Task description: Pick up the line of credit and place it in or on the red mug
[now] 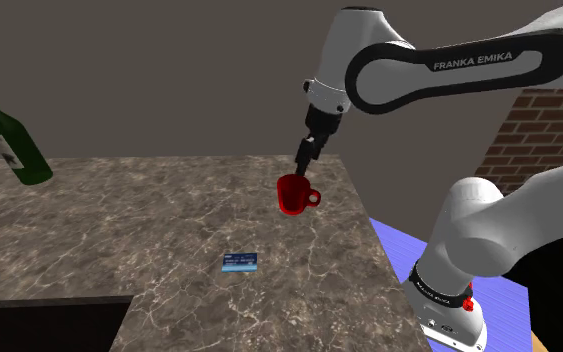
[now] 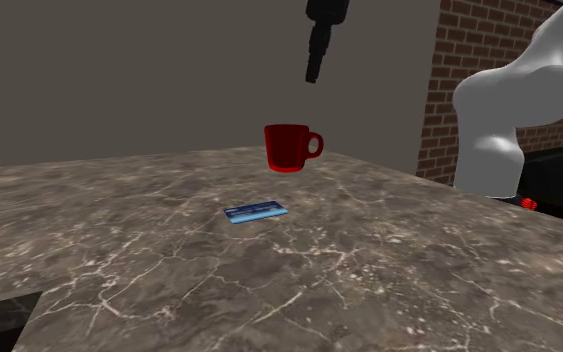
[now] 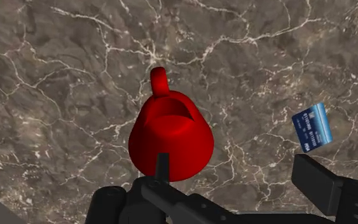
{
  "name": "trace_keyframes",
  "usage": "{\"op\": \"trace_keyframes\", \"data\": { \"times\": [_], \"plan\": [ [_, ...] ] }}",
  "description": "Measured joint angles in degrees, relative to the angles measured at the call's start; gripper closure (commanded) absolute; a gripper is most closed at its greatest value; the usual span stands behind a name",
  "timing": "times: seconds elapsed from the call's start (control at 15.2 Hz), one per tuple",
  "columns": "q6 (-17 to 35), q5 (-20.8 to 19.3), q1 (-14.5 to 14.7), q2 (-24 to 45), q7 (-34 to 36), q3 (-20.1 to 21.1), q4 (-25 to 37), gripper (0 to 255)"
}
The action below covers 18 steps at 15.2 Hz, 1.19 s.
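So the arm (image 1: 439,70) arches up from its stand and bends at the wrist, so the gripper (image 1: 304,160) points straight down. It hangs right above the red mug (image 1: 294,194) without touching it. The mug is upright near the countertop's (image 1: 119,230) far corner on the stand's side. In the wrist view the fingers (image 3: 317,181) are spread apart with nothing in them. The blue card (image 1: 240,262) is flat mid-counter, well apart from the mug.

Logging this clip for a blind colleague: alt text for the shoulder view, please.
A black gripper hangs just above a red mug on a brown marbled countertop. A blue card lies flat nearer the camera; a tilted green bottle shows at the far left.
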Motion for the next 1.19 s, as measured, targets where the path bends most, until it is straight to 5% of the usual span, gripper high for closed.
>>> {"op": "trace_keyframes", "data": {
  "times": [0.79, 1.19],
  "plan": [
    [35.15, 8.13, 12.57, 12.57, -9.71, 3.71, -10.34, 0],
    [53.64, 14.25, 22.46, 23.82, -17.76, 2.47, -11.41, 0]
  ]
}}
